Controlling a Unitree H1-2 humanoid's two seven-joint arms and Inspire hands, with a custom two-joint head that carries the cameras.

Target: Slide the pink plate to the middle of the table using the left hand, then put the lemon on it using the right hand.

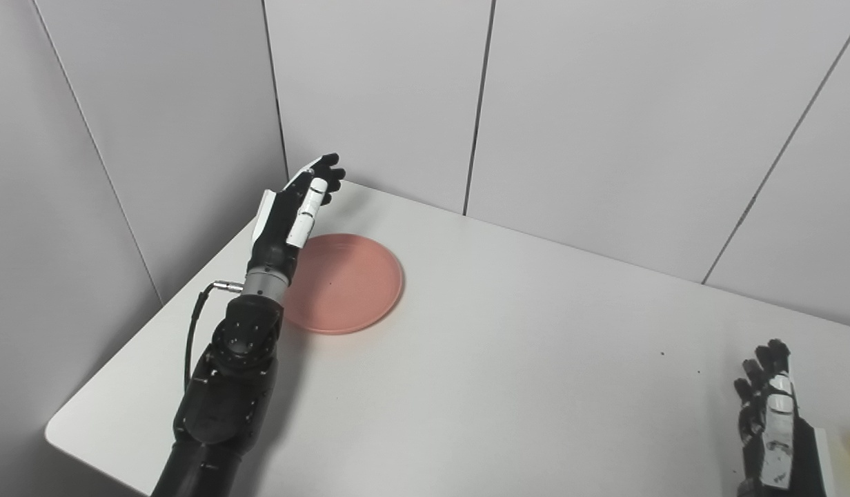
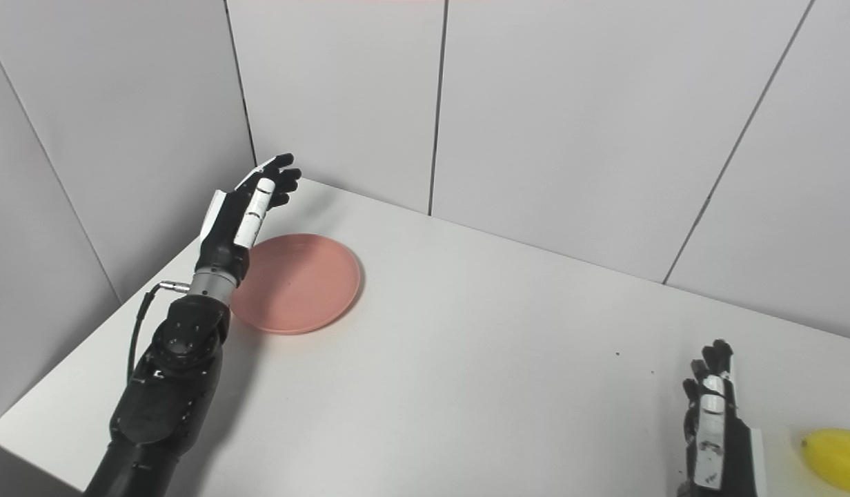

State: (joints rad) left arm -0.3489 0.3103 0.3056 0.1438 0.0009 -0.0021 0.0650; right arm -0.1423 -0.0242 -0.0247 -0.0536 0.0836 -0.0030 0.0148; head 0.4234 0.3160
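Your left hand (image 2: 249,197) is released, fingers straight, raised over the pink plate's (image 2: 304,283) left rim near the table's (image 2: 466,359) far left corner. Your right hand (image 2: 711,421) is also released, grasping nothing, near the right front edge. The lemon (image 2: 835,459) lies just right of it, apart.

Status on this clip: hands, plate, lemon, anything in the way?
Left hand open, raised at pink plate's far-left edge. Right hand open, idle beside lemon. Plate not yet at table middle. Path clear.
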